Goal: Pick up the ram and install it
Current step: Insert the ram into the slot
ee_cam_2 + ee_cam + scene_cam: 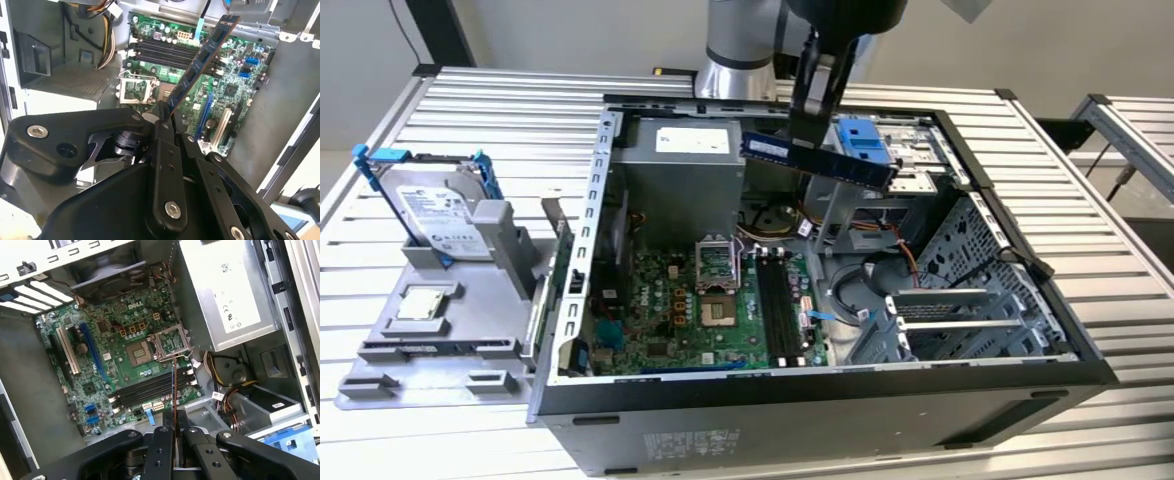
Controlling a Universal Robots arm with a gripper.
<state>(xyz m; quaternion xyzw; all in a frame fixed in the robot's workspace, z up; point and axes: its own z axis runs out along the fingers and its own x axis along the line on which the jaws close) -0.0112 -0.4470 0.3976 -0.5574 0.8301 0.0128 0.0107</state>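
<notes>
My gripper hangs above the open computer case and is shut on the ram, a long dark stick with a bluish face. In the exterior view the stick is held by its middle and slopes down toward that view's right, over the back of the case. The second wrist view has the ram rising at a slant from the closed fingers over the green motherboard. Seen from the first wrist view, the ram is edge-on, well above the black memory slots.
A grey power supply fills the case's back corner, and a CPU socket sits beside the memory slots. A blue drive bracket and cables lie toward the exterior view's right. A hard drive stands on a grey fixture outside the case.
</notes>
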